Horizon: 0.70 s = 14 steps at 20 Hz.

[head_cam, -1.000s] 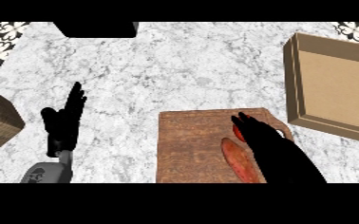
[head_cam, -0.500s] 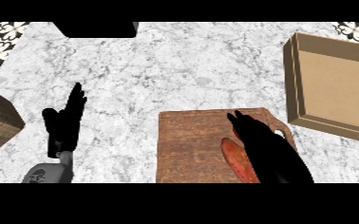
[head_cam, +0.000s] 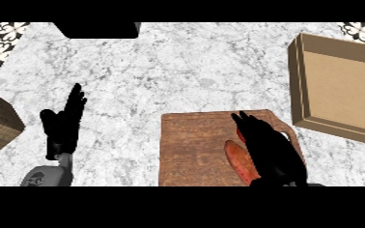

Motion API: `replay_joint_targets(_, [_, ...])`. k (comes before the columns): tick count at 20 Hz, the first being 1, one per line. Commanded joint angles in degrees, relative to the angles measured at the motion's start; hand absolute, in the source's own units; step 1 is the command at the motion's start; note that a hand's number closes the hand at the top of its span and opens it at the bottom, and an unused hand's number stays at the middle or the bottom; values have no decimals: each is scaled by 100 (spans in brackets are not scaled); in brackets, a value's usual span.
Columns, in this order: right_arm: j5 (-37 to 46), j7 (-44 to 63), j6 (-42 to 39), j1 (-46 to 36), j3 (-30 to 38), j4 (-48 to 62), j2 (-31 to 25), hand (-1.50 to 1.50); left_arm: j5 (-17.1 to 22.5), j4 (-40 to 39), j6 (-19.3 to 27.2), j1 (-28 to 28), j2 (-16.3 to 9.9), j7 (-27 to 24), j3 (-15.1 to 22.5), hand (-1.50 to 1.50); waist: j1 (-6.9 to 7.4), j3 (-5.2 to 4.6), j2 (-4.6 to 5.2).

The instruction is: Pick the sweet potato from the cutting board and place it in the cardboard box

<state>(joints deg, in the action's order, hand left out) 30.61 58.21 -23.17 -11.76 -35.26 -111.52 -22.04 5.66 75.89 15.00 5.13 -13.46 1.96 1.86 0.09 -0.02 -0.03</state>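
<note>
1. Head view: the reddish-orange sweet potato (head_cam: 241, 163) lies on the brown wooden cutting board (head_cam: 196, 145), near right on the white marble table (head_cam: 192, 72).
2. The right hand (head_cam: 267, 147), fingers straight, is over its right side.
3. The left hand (head_cam: 64, 123) rests open, near left.
4. The open cardboard box (head_cam: 329, 87) sits far right.

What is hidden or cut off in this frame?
- Sweet potato, head view: its right side is hidden under the right robot hand; whether it is gripped is unclear.
- Cardboard box: cut by the right edge.
- Cutting board: near end cut off.
</note>
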Motion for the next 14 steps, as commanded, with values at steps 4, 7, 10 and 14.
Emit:
replay_joint_targets(4, [528, 461, -163, 112, -210, 303, 562, -150, 0, 544, -122, -167, -149, 400, -124, 0, 25, 3, -7])
replay_joint_targets(7, [701, 210, -266, 431, -52, 213, 474, -150, -155, 228, -8, 133, 92, 342, -105, 0, -13, 2, -3])
replay_joint_targets(10, [774, -233, -221, 190, 154, 878, 683, -150, -401, 1, 202, -26, 484, -64, 101, 0, 4, 2, 2])
replay_joint_targets(14, [1174, -569, -93, 345, 169, 1128, 785, -150, -340, -808, -62, 472, 384, -417, -249, 0, -26, 0, 9])
